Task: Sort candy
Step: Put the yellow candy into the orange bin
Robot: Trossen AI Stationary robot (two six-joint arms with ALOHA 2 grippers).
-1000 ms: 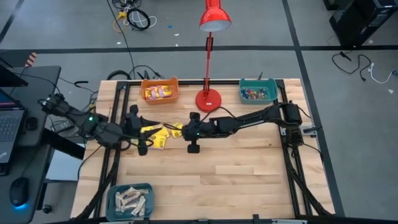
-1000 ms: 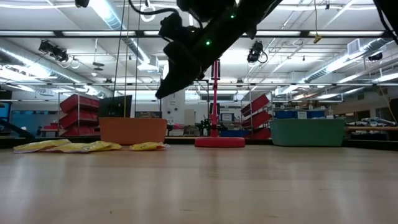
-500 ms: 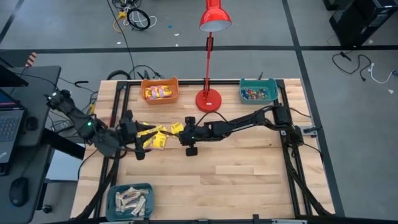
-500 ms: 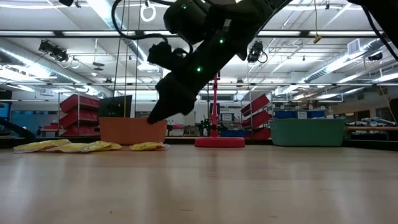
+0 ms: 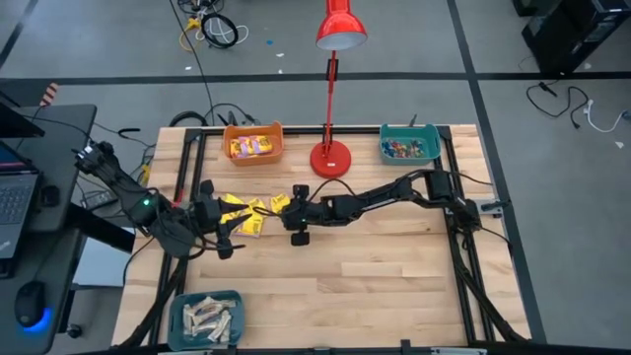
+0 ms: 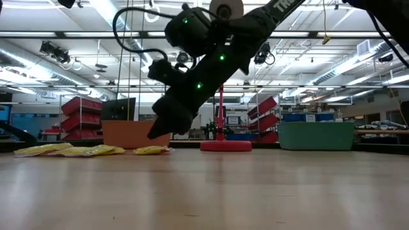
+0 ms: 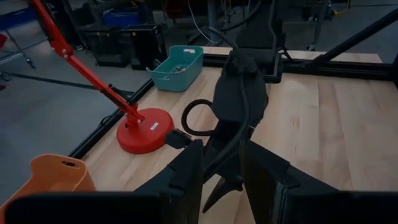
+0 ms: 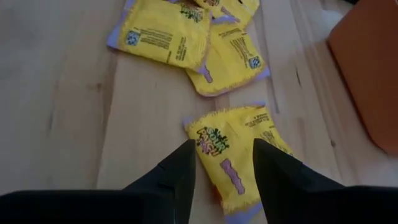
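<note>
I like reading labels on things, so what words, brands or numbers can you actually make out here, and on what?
Yellow candy packets: purple and dark print, too blurred to read.
Right arm: white letters at the top edge of the low view, cut off, not readable.
Orange bin, teal bin, red lamp: no lettering visible.
Nothing else legible.

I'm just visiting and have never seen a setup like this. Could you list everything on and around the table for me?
Yellow candy packets: several, yellow, loose near table middle.
Orange bin: one, far edge, yellow packets inside.
Teal bin: one, far right, small coloured sweets.
Second teal bin: one, near left corner, beige bars.
Lamp: one, red, far edge.
Table: one, pale wood.
Left gripper: dark, fingers apart, beside packets.
Right gripper: dark, open astride one packet.
</note>
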